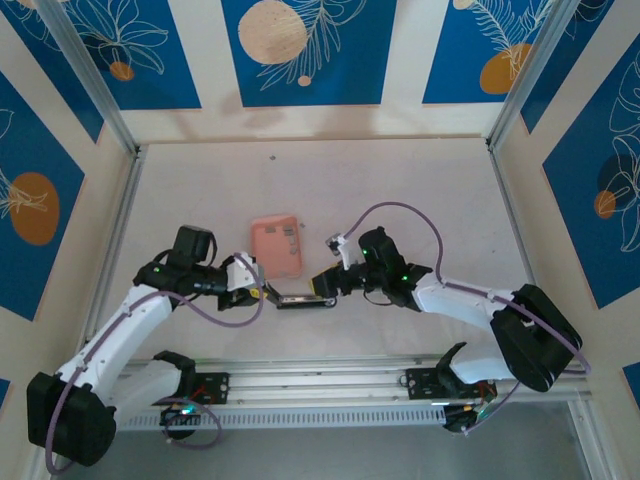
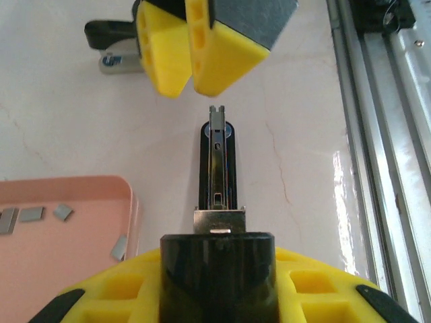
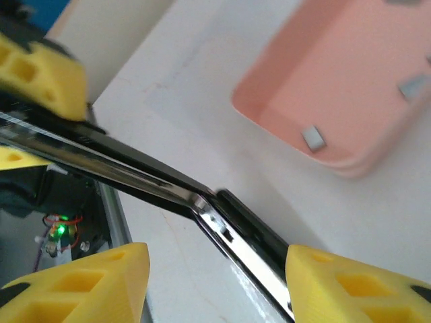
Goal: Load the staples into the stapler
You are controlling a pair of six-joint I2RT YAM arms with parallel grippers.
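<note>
The stapler (image 2: 217,168) is held up above the table (image 1: 400,190) between the two arms, just beside the pink box (image 1: 270,235), its silvery channel facing up along the black base. The left gripper (image 1: 255,288) is clamped on the stapler's near end, the black body wedged between its yellow fingers (image 2: 310,266). The right gripper (image 3: 217,259) has its jaws well apart, one finger on each side of the metal bar, gripping nothing; from the left wrist it hangs just above the stapler's far tip without touching it. From the right wrist the bar shows a kink partway along (a hinge, I take it, though the blur leaves that unsure), so the stapler looks opened out. The staples (image 3: 313,138) lie loose as short grey strips inside the box, none picked up. I judge the opening step about finished and the loading proper not yet begun. The next move calls for the right arm to go to the stapler's far end; after that it must pinch one strip from the box squarely, and lay it in line with the channel while the left holds the stapler; so thin a strip could slip easily from the fingers.
</note>
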